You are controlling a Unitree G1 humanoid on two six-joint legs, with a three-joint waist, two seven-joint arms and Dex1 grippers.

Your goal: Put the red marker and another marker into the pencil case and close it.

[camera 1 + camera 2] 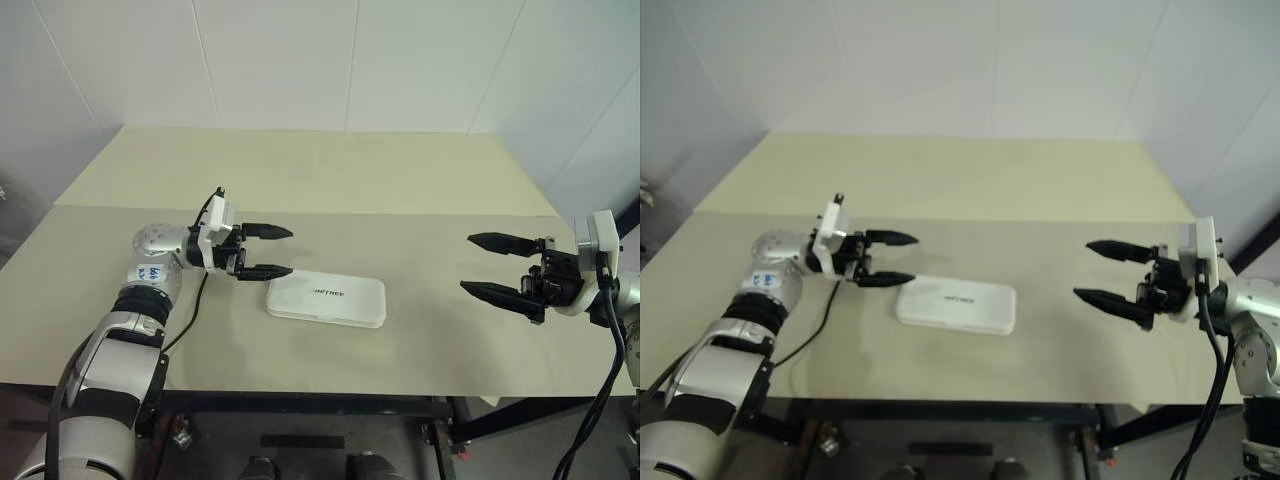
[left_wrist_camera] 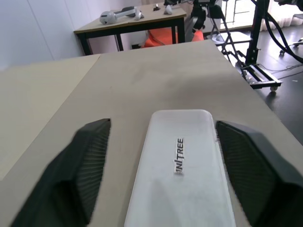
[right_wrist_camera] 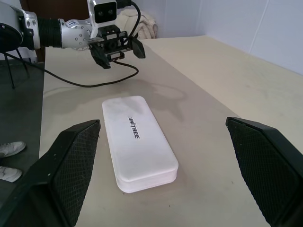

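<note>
The white pencil case (image 1: 326, 300) lies flat near the middle of the table (image 1: 300, 180) with its lid down and the dark lettering on top. My left gripper (image 1: 290, 252) hovers just past the case's left end, pointing level toward it, open and holding nothing. In the left wrist view its black fingers (image 2: 90, 161) stand on either side of the case (image 2: 182, 165). My right gripper (image 1: 467, 262) hangs open and holding nothing well to the right of the case, pointing toward it. The red marker and the other marker are hidden or out of view.
A black cable (image 1: 190, 315) hangs from my left wrist down to the table's front edge. A seam (image 1: 400, 213) runs across the tabletop behind the case. Beyond the table's right end stand a black wheeled stand (image 2: 258, 71) and another table (image 2: 132, 21).
</note>
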